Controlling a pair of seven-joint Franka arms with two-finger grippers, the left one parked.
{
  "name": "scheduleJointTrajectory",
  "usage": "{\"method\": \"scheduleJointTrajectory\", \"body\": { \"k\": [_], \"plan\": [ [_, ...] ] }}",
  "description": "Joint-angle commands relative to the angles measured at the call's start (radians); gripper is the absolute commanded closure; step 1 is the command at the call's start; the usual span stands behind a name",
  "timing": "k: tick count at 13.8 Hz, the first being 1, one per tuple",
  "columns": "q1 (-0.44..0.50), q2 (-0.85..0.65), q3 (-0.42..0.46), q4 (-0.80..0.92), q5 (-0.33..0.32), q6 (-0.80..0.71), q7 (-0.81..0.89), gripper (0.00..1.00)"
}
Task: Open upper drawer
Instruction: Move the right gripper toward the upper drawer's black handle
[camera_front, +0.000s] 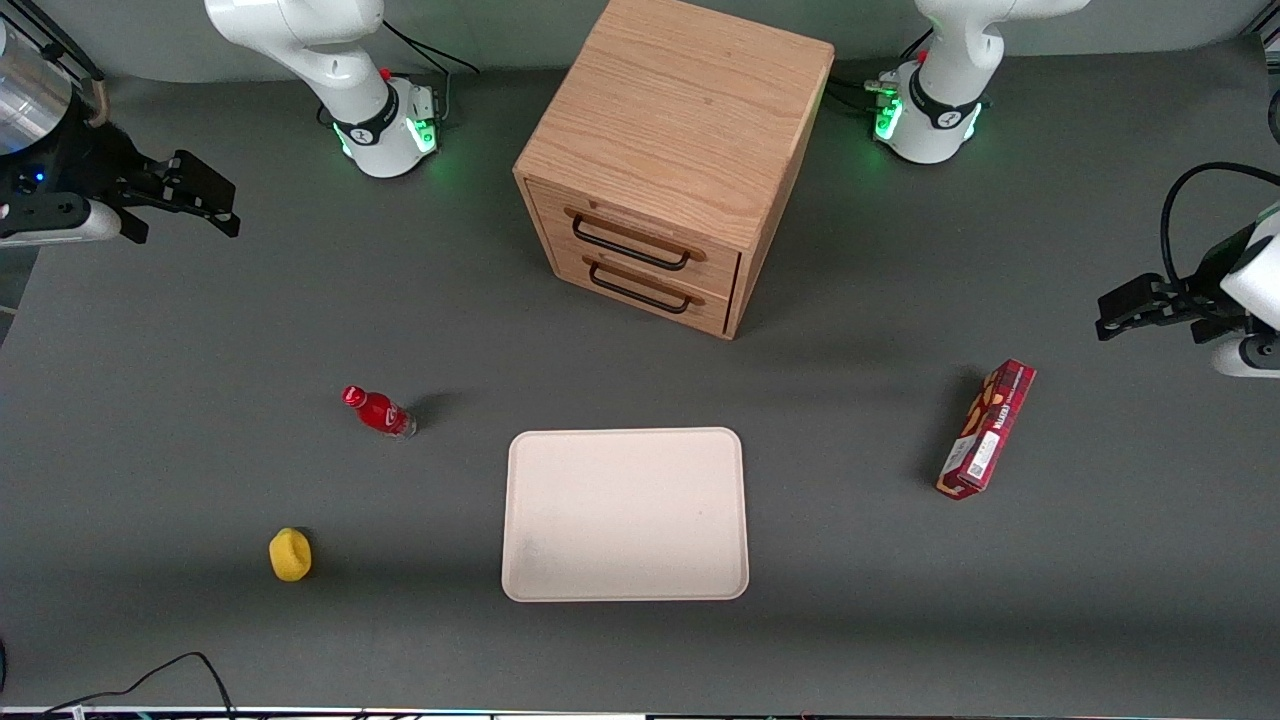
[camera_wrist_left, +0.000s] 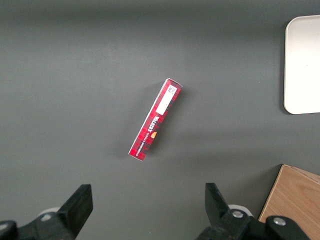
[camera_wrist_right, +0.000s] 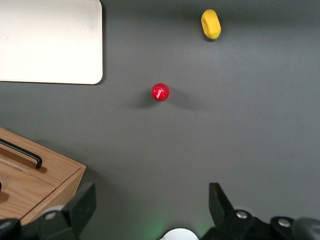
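Note:
The wooden cabinet (camera_front: 680, 130) stands at the middle of the table, its front toward the front camera. The upper drawer (camera_front: 655, 232) is shut, with a black wire handle (camera_front: 630, 245). The lower drawer (camera_front: 700, 308) beneath it is shut too. My right gripper (camera_front: 215, 200) is open and empty, hanging above the table toward the working arm's end, well apart from the cabinet. In the right wrist view the gripper (camera_wrist_right: 150, 200) is open over bare table, and a corner of the cabinet (camera_wrist_right: 45, 182) shows with one black handle (camera_wrist_right: 22, 152); I cannot tell which drawer's.
A white tray (camera_front: 625, 515) lies nearer the front camera than the cabinet. A red bottle (camera_front: 378, 411) and a yellow object (camera_front: 290, 554) stand toward the working arm's end. A red box (camera_front: 987, 430) lies toward the parked arm's end.

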Motion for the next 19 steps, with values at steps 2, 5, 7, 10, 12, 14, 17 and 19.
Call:
{"method": "scheduleJointTrajectory", "body": {
  "k": [2, 5, 7, 10, 12, 14, 17, 19],
  "plan": [
    [0.002, 0.015, 0.0, 0.035, 0.015, -0.021, 0.029, 0.0],
    [0.002, 0.017, 0.0, 0.037, 0.018, -0.023, 0.016, 0.0],
    [0.005, 0.011, 0.071, 0.043, 0.02, -0.021, -0.029, 0.0],
    [0.005, 0.061, 0.205, 0.084, 0.041, -0.01, -0.057, 0.0],
    [0.008, 0.122, 0.247, 0.094, 0.139, 0.041, -0.063, 0.0],
    [0.017, 0.217, 0.328, 0.139, 0.167, 0.062, -0.078, 0.0],
    [0.019, 0.354, 0.464, 0.152, 0.17, 0.12, -0.199, 0.0],
    [0.02, 0.446, 0.543, 0.144, 0.17, 0.18, -0.259, 0.0]
  ]
}}
